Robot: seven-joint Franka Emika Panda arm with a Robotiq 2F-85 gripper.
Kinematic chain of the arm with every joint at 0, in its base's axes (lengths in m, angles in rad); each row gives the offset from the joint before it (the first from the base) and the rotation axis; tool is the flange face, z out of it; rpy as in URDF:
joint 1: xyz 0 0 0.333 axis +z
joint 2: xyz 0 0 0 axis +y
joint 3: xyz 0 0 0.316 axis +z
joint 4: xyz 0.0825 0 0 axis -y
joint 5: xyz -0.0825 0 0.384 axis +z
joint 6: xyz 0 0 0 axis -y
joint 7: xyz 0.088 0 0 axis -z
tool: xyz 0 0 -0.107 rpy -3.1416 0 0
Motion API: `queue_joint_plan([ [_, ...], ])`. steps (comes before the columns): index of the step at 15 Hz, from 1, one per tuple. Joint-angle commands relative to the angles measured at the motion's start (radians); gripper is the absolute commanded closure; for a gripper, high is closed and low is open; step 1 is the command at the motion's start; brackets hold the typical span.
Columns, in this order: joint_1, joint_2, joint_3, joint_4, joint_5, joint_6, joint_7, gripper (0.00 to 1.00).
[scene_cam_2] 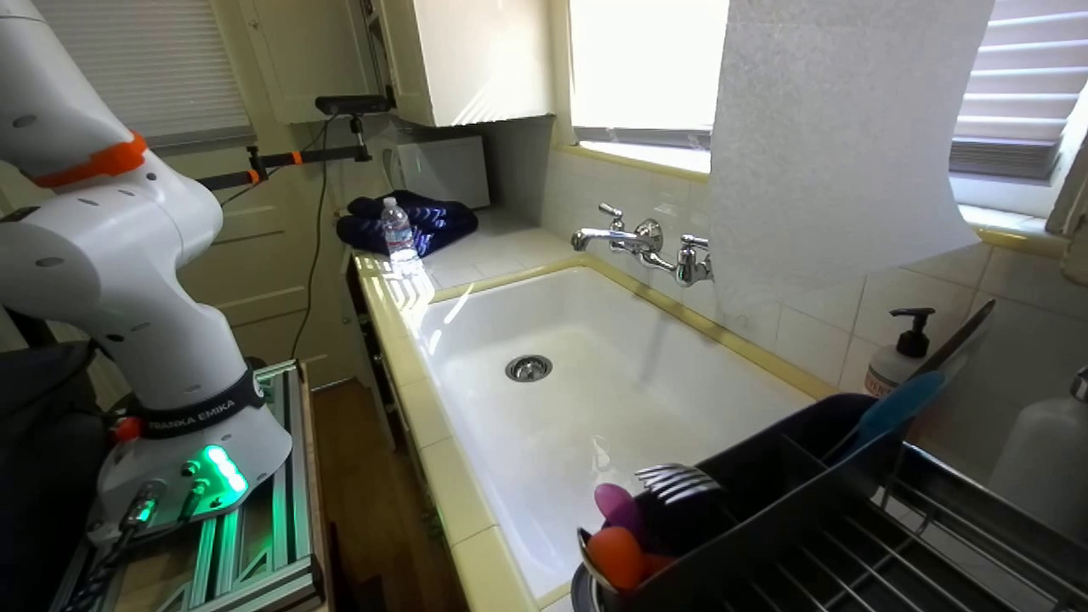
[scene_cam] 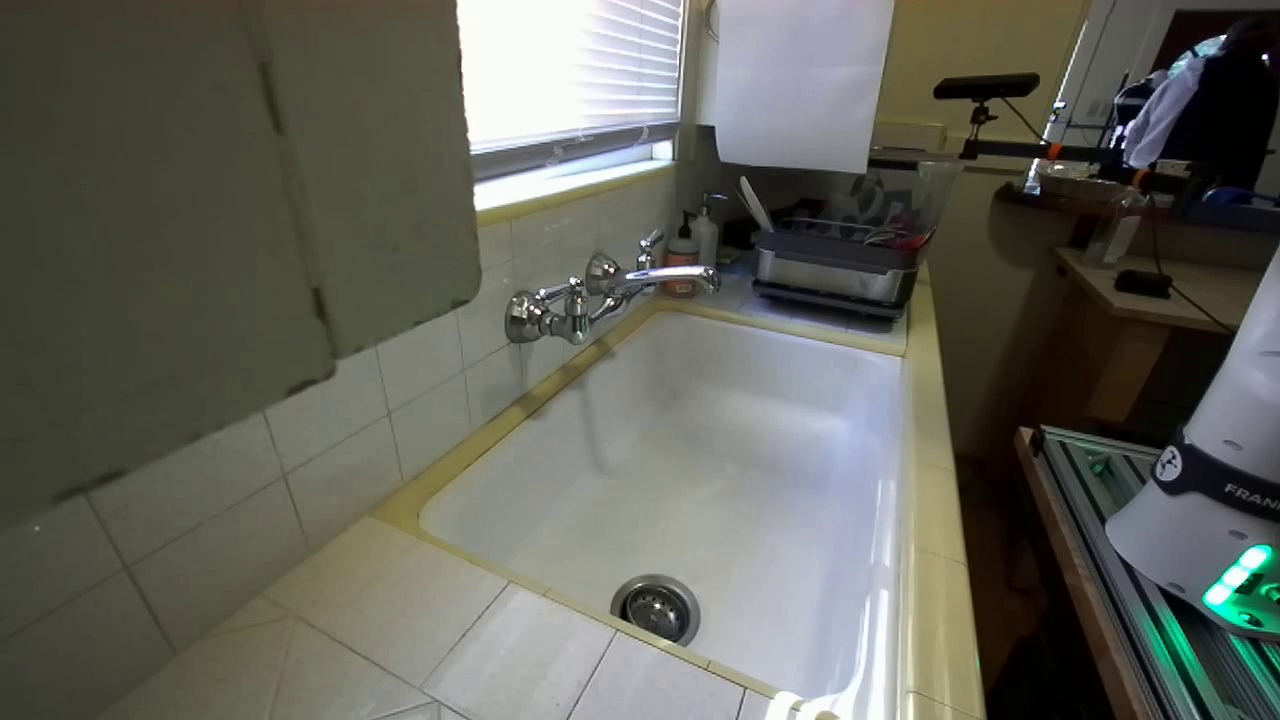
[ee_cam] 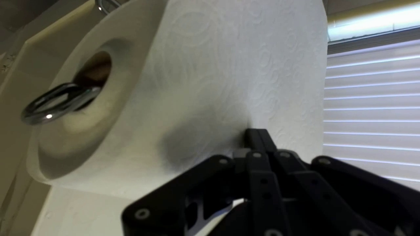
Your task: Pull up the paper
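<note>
The paper is a wide plain white sheet. It hangs down in both exterior views, at the top right of the middle in an exterior view (scene_cam: 800, 85) and in front of the window in an exterior view (scene_cam_2: 837, 153). In the wrist view, the paper (ee_cam: 282, 82) curves off a roll whose cardboard core faces left on a chrome wire holder (ee_cam: 55, 108). My gripper (ee_cam: 257, 131) has its fingers pressed together with no paper visible between them. The fingertips are at the roll's surface, and seem to touch it. The gripper is out of view in both exterior views.
Below the paper are the white sink (scene_cam_2: 595, 408), the wall faucet (scene_cam_2: 637, 242) and a dish rack (scene_cam: 835, 265) with utensils. Soap bottles (scene_cam: 690, 250) stand by the wall. A window with blinds (ee_cam: 370, 114) is right of the roll. A grey cabinet (scene_cam: 230, 220) hangs at left.
</note>
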Motion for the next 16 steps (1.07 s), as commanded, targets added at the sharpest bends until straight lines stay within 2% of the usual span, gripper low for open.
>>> queue_joint_plan([
  [1,-0.001,0.001,-0.024,0.021,0.04,0.016,-0.029,1.0],
  [16,-0.006,0.001,-0.075,0.065,0.151,0.004,-0.068,1.0],
])
